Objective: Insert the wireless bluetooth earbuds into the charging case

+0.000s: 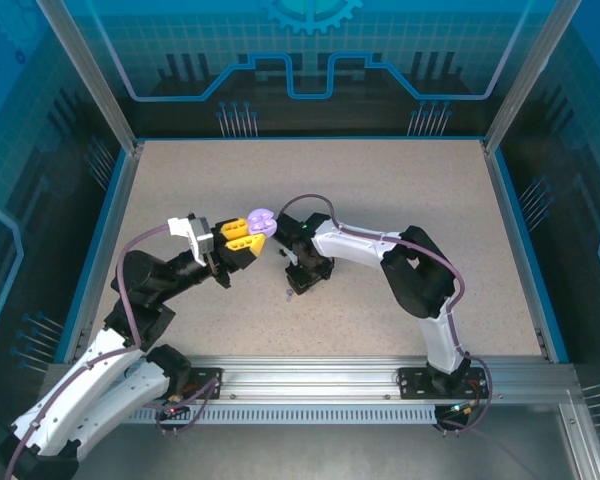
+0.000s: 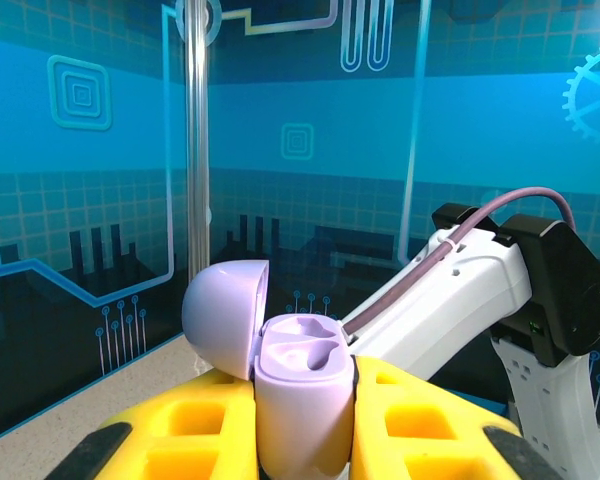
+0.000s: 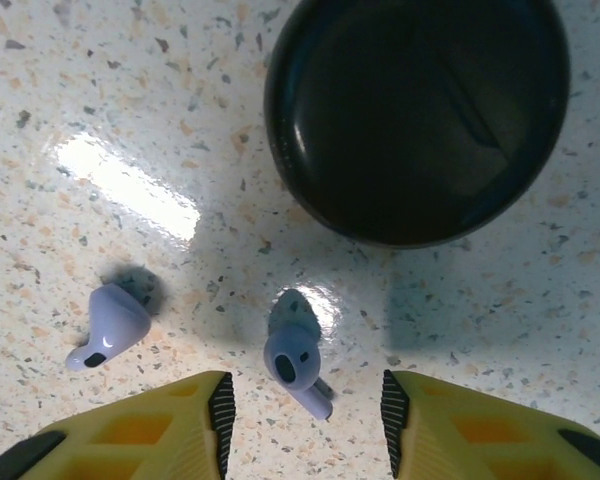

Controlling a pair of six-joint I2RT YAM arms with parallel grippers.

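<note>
**Lavender case gripped with its lid up; right jaws wide around an earbud**

The left gripper (image 2: 305, 415) is clamped on the lavender charging case (image 2: 302, 365), one yellow finger pressed to each side. The case stands upright with its lid (image 2: 225, 315) swung back to the left, and both moulded wells are bare.

The right gripper (image 3: 305, 420) hangs over the speckled table (image 3: 130, 90) with its jaws apart and holds nothing. Its dark pads (image 3: 223, 410) stand clear on either side of one lavender earbud (image 3: 298, 365). That earbud lies on the table near the black round case (image 3: 415, 115), on the case's gripper side, not touching it. A second lavender earbud (image 3: 105, 335) lies farther from the black case, off to the left in the wrist view (well apart from the first). The black case sits with its glossy dome up.
</note>
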